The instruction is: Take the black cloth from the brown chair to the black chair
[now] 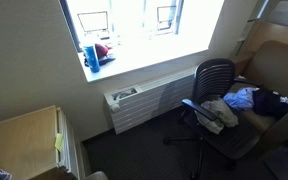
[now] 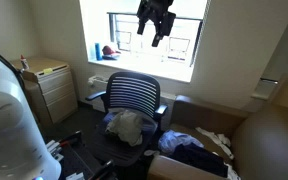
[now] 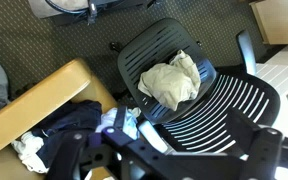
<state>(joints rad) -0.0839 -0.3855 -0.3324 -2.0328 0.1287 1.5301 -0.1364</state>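
The black cloth (image 2: 198, 158) lies on the seat of the brown chair (image 2: 269, 140), beside a blue cloth (image 2: 177, 141) and a white cloth (image 2: 220, 138). In the wrist view the black cloth (image 3: 69, 125) lies by the chair's tan arm (image 3: 44, 92). It also shows in an exterior view (image 1: 273, 101). The black mesh office chair (image 2: 134, 93) holds a beige cloth (image 2: 130, 126) on its seat. My gripper (image 2: 156, 38) hangs high in front of the window, open and empty. In the wrist view its fingers (image 3: 174, 162) are spread above the black chair (image 3: 219, 105).
A white radiator (image 1: 144, 100) runs under the window. The sill holds a blue cup (image 1: 90, 55) and a red object (image 1: 102, 49). A wooden cabinet (image 1: 24, 135) stands at one side. The robot's white body (image 2: 9, 115) fills the near left. The floor is dark carpet.
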